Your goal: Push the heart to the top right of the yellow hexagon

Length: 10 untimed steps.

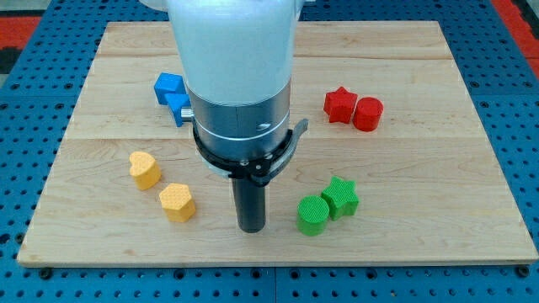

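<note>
The yellow heart [145, 169] lies on the wooden board [438, 194] at the view's left. The yellow hexagon [178, 202] sits just to its lower right, close by with a small gap. My tip [251, 227] stands on the board to the right of the hexagon, apart from it, and to the left of the green cylinder [312, 215]. It touches no block.
A green star [340, 198] touches the green cylinder. A red star [339, 104] and red cylinder [367, 114] sit together at the upper right. Two blue blocks [173, 95] lie at the upper left, partly hidden by the arm's body [238, 76].
</note>
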Available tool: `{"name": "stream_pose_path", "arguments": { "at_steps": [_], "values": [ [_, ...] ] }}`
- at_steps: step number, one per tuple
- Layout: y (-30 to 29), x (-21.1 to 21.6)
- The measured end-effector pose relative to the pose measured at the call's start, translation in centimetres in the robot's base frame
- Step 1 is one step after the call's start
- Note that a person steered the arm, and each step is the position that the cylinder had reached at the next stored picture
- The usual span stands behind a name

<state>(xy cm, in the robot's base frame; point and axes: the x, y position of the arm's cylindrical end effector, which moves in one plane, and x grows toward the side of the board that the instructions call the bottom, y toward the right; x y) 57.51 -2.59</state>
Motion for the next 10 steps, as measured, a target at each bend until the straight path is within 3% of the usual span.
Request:
{"name": "stream_pose_path", "arguments": {
  "at_steps": [1,3,4,7,8,10],
  "values": [
    [0.0,-0.5],
    [-0.1,-8.7],
    [-0.1,-10.2],
    [-19.4,-13.8],
    [-20.4,-9.2],
    [-4.1,-5.5]
  ]
}}
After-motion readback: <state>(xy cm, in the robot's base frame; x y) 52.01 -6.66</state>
